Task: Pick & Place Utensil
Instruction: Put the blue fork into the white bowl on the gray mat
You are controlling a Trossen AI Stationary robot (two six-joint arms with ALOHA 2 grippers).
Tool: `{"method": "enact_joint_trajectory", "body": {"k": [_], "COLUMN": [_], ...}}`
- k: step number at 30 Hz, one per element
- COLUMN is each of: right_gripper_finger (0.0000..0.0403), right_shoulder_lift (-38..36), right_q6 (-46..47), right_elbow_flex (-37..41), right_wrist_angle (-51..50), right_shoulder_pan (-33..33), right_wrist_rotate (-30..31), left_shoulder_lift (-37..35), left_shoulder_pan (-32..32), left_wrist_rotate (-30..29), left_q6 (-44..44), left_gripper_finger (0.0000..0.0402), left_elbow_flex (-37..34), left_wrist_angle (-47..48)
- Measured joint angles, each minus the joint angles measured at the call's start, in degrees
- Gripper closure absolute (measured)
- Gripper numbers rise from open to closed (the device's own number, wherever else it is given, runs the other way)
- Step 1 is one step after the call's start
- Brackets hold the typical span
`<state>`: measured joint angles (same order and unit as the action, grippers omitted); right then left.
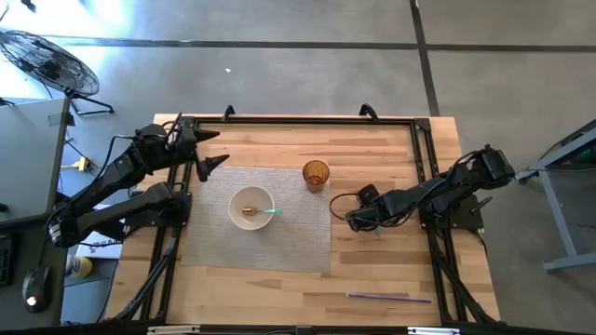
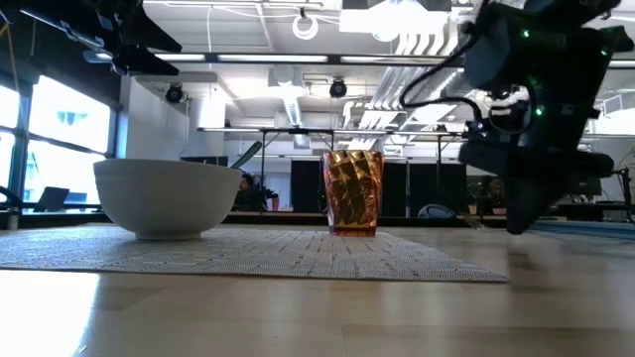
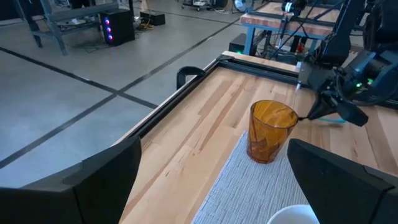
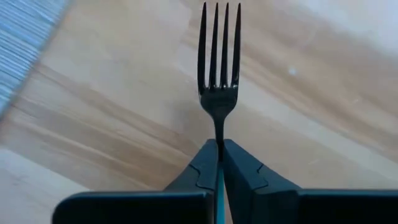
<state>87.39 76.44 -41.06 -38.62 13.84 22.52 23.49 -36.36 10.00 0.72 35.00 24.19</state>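
Now the right gripper (image 4: 219,163) has its fingers clamped on the neck of a dark fork (image 4: 218,59), tines pointing forward over bare wood. From above, this gripper sits low just beside the mat's (image 1: 223,244) right edge, below the amber cup (image 1: 316,174). A bowl (image 1: 251,206) on the mat already holds a teal-handled utensil (a spoon, by the look of it).

The fork probably belongs in the bowl. To do that well, keep the squeeze firm, since the grip is narrow and the fork could pivot. Travel level, stay clear of the cup, and lower until the tines rest in the bowl before releasing.

The left gripper (image 1: 207,149) waits wide open, raised near the mat's far left corner.
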Motion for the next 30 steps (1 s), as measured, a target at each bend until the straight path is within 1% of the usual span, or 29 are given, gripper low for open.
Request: {"method": "enact_joint_trajectory", "body": {"k": [3, 9, 13, 18, 21, 27, 30], "right_gripper_finger": [0.0396, 0.0399, 0.0399, 0.04, 0.04, 0.04, 0.04], "right_shoulder_lift": [-0.06, -0.09, -0.1, 0.85, 3.15, 12.12, 17.05], "right_q6": [0.02, 0.01, -0.83, -6.77, -11.55, -23.28, -29.83], "right_elbow_flex": [-4.03, -15.36, -22.98, -30.18, -34.46, -46.19, -53.41], "right_wrist_angle": [-5.0, -16.93, -21.0, -18.22, -16.25, -14.55, -13.74], "right_shoulder_pan": [0.65, 2.98, 5.29, 7.13, 7.39, 5.65, 4.26], "right_wrist_rotate": [1.42, 4.96, 7.76, 10.98, 12.04, 11.12, 8.94], "left_shoulder_lift": [0.0, 0.0, 0.0, 0.0, 0.0, 0.0, 0.02], "left_shoulder_pan": [0.0, -0.02, -0.01, -0.02, -0.02, -0.01, 0.0], "left_wrist_rotate": [0.0, -0.04, -0.07, -0.09, -0.11, -0.11, -0.13], "left_q6": [-0.01, -0.01, -0.01, -0.01, 0.0, 0.02, 0.02], "left_gripper_finger": [0.0002, 0.0002, 0.0002, 0.0002, 0.0002, 0.0002, 0.0002], "left_elbow_flex": [0.0, 0.0, 0.0, 0.0, 0.0, 0.0, 0.0], "left_wrist_angle": [-0.01, -0.01, -0.01, -0.03, -0.04, -0.05, -0.03]}}
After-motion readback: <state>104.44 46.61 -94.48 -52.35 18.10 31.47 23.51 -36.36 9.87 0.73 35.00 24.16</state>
